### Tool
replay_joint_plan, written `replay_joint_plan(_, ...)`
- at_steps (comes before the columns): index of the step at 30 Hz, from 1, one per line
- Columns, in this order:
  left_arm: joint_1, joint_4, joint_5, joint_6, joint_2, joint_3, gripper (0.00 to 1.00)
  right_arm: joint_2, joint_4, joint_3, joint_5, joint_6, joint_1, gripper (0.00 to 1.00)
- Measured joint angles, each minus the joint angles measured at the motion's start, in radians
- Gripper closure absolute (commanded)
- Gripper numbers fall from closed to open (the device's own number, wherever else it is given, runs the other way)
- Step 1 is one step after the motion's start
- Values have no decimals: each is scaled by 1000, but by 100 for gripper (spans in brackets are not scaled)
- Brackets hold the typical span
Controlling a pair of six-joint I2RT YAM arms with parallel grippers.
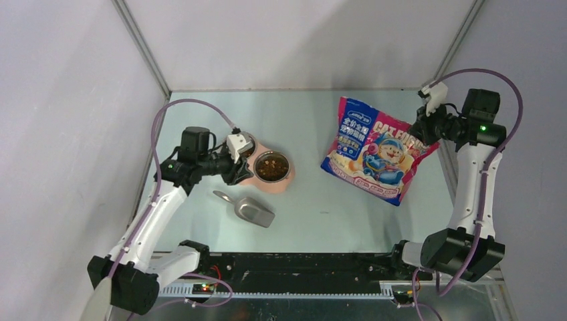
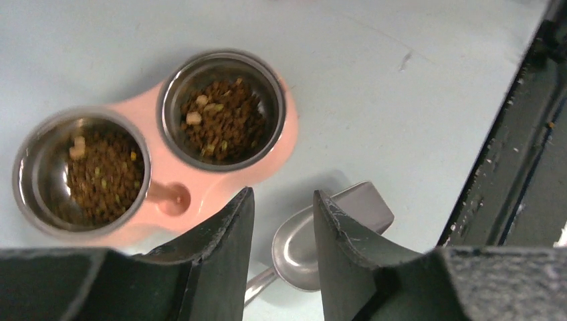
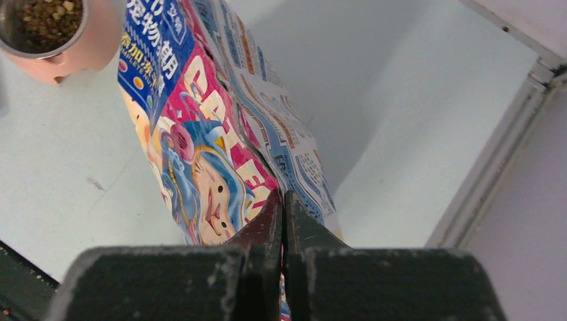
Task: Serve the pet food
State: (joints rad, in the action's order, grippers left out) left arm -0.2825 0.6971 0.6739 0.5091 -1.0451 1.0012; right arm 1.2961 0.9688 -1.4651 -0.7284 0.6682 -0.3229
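Note:
The pet food is dark-brown kibble filling both steel bowls of a pink double feeder; the second heap lies in the other bowl. From above, both filled bowls show, one only in part. My left gripper is open and empty, above the table between the feeder and the grey metal scoop, which lies empty on the table. My right gripper is shut on the edge of the blue-pink cat-food bag, holding it at the right of the table.
The table's black front rail runs along the near edge. White walls and metal corner posts close in the back and sides. The right wall's frame stands close behind the bag.

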Motion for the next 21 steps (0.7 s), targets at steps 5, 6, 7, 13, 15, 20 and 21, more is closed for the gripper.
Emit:
replay_joint_plan(5,95,-90,-40,-117,41,-117,35,-3,-37,8,3,-59,-48,39)
replay_joint_plan(6,117,-97,-61,-155,48,-122,32,-10,-55,8,3,-77,-55,31)
replay_joint_plan(7,131,-105,-77,-177,54,-122,28,-24,-70,8,3,-96,-60,16)
replay_joint_plan(13,221,-80,-219,-301,89,8,0,-190,-67,11,-21,-151,-66,1)
replay_joint_plan(15,233,-32,-269,-311,84,113,0,-234,-42,5,-16,-183,-60,0)
replay_joint_plan(20,235,48,-369,-310,80,347,0,-236,32,-70,157,-353,-37,0)
replay_joint_plan(21,235,57,-387,-309,84,371,0,-230,47,-92,193,-386,-38,0)
